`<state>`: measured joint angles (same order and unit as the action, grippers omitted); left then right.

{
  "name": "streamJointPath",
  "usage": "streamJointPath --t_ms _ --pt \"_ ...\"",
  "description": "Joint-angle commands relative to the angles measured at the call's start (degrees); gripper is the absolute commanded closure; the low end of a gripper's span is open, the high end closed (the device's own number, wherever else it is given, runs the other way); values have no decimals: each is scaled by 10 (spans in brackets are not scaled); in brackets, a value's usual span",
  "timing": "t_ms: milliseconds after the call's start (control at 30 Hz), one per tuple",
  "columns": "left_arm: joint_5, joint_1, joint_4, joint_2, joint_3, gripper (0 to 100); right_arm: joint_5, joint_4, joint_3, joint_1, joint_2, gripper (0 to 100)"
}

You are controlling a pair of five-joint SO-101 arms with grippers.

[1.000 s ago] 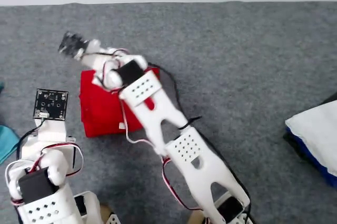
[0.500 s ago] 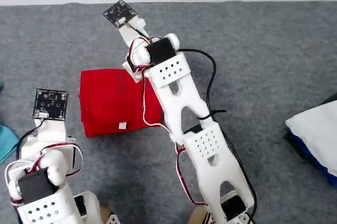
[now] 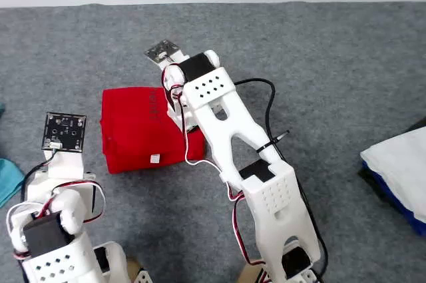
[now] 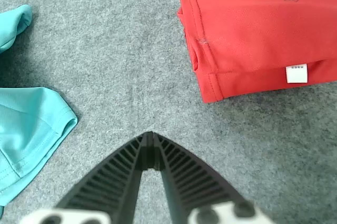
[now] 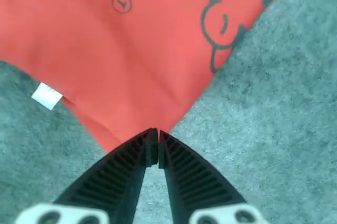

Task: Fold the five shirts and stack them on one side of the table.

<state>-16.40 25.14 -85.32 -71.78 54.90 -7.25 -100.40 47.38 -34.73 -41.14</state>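
Red shirt: one, folded. Teal shirt: one, left. Left gripper and right gripper: both closed, empty.

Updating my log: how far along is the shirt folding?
Done: a white shirt lies folded atop a blue one at the table's right edge, and the red shirt is folded mid-table. In hand: nothing visibly; the right gripper, jaws shut, hangs over the red shirt's edge. Left: probably moving the red shirt to the stack, then folding the teal shirt.
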Motion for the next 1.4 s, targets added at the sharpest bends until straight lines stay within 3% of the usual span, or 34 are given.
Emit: streamJointPath --t_ms 0,267,667,1033,1233,1367 --pt "-4 3 0 -8 -7 997 8 -2 3 -22 -26 984" --pt "-4 3 0 -8 -7 997 8 -14 3 -85 -95 985" --pt "-4 3 0 -8 -6 997 6 -20 52 -80 -1 985" --pt "-4 2 2 -8 -6 997 6 76 51 -121 -8 984" --pt "-4 3 0 -8 -7 997 16 91 55 -85 -29 983" --pt "-4 3 0 -8 -7 997 91 88 55 -49 -15 980"
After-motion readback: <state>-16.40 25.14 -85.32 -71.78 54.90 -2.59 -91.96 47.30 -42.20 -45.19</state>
